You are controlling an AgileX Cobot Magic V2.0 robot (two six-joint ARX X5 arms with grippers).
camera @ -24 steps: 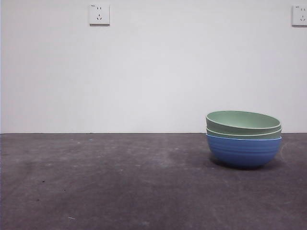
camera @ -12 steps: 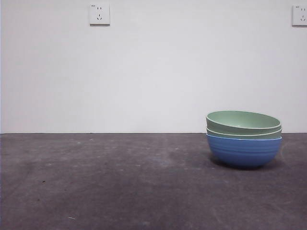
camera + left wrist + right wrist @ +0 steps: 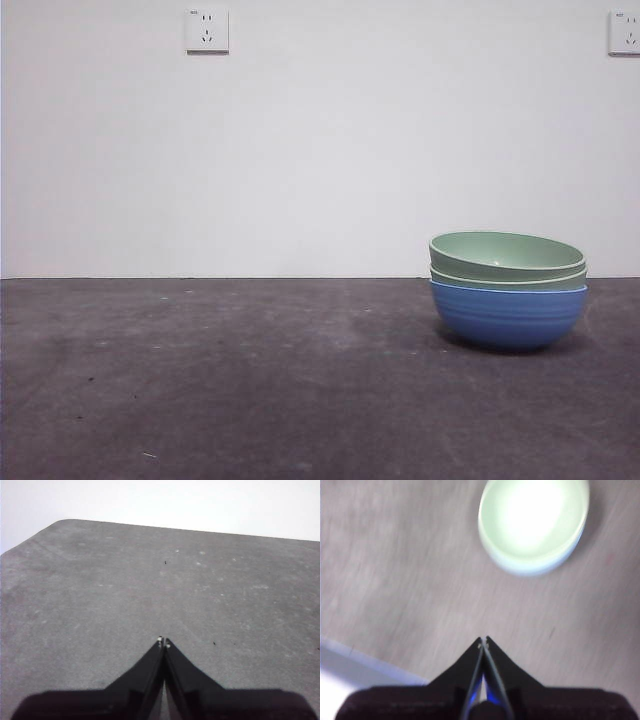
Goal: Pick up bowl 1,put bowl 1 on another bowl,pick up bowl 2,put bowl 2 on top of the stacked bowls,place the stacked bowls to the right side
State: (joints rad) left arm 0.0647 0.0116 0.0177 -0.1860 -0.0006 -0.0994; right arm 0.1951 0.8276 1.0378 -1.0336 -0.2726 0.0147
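The stacked bowls stand on the right of the table in the front view: a blue ridged bowl (image 3: 508,316) at the bottom, a pale green bowl (image 3: 508,280) nested in it, and a second pale green bowl (image 3: 506,254) on top. The right wrist view shows the stack (image 3: 534,525) from above, blurred, with my right gripper (image 3: 483,640) shut, empty and well clear of it. My left gripper (image 3: 163,641) is shut and empty over bare table, away from the bowls. Neither arm shows in the front view.
The dark grey table (image 3: 250,380) runs up to a white wall with two power sockets (image 3: 207,30). A table edge (image 3: 370,662) shows close to my right gripper in the right wrist view.
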